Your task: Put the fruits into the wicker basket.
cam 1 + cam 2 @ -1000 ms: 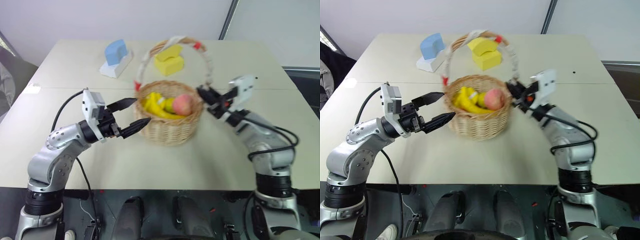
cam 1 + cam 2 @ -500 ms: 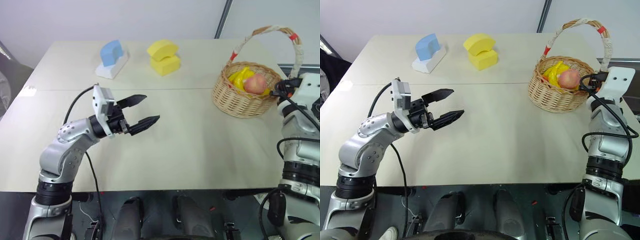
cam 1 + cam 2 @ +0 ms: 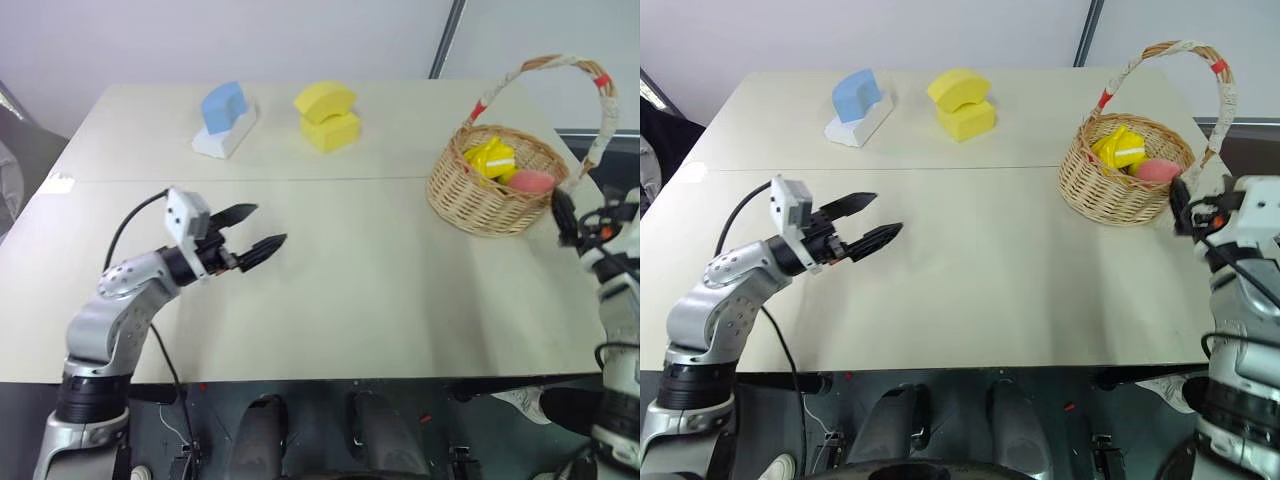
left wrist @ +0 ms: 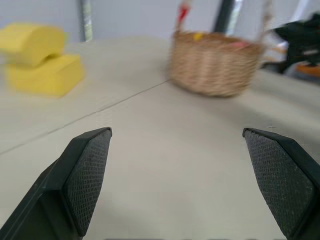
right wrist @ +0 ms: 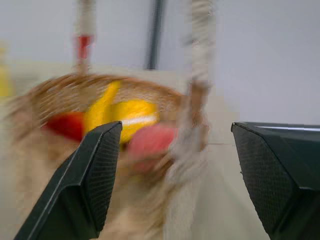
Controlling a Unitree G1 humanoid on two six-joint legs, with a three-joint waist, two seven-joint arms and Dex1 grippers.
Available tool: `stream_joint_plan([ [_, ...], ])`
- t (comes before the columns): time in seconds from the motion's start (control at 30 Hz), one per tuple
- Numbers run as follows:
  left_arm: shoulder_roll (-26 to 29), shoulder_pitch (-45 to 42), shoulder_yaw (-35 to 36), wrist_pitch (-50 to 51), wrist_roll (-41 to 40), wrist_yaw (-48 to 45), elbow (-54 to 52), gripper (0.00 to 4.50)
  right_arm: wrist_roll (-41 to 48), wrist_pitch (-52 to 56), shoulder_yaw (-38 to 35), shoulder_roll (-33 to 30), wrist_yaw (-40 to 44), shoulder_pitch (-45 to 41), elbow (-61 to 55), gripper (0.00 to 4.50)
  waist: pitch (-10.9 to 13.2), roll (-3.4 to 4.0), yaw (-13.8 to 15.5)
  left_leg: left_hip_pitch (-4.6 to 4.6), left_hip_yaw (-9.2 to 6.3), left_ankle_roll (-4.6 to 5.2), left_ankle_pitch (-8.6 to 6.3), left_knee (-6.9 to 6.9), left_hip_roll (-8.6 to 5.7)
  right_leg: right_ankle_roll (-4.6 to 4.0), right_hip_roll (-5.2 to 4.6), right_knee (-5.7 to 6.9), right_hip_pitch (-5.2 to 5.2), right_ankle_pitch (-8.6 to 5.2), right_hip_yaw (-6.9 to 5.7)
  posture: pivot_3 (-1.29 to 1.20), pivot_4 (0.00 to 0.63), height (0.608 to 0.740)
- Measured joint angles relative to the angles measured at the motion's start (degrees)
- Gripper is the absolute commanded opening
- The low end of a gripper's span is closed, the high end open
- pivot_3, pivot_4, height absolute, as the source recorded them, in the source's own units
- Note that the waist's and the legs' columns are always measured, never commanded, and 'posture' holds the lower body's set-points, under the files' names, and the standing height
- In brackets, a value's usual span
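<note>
At right of frame, sitting released with fruits (image 3: 1128, 152) inside, basket (image 3: 1110, 190); right end effector (image 3: 1181, 207) opening, left end effector (image 3: 868, 220) gaping empty.

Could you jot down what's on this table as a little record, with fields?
Table: beige, a seam across it
Wicker basket: far right, upright, arched handle
In basket: banana bunch, peach
Far side: blue-and-white block, yellow block
Left gripper: open, holding nothing, above the table
Right gripper: open, just beside the basket's handle
</note>
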Motion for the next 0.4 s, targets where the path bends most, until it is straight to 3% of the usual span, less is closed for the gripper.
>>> stream_joint_plan([
  [0.17,1.61,6.86,1.74,-2.76,5.28,2.17,2.68,4.50,0.56,-0.50,16.94,-3.13,17.13,8.47,-9.42,3.62,-0.01,-0.01,-0.32,0.31,0.10,0.02,-0.02,-0.06,0.05,-0.13,-0.03,0.00,0.22,-0.07,0.08,0.00,0.150,0.740],
  [0.4,0.16,10.71,4.94,-4.81,6.09,4.83,2.42,4.50,-0.32,-2.04,23.36,-1.26,20.92,1.76,-6.18,3.62,-0.03,-0.10,0.45,0.29,0.27,0.00,-0.03,0.02,0.01,-0.18,-0.22,-0.15,0.28,-0.05,0.14,0.00,0.150,0.740],
])
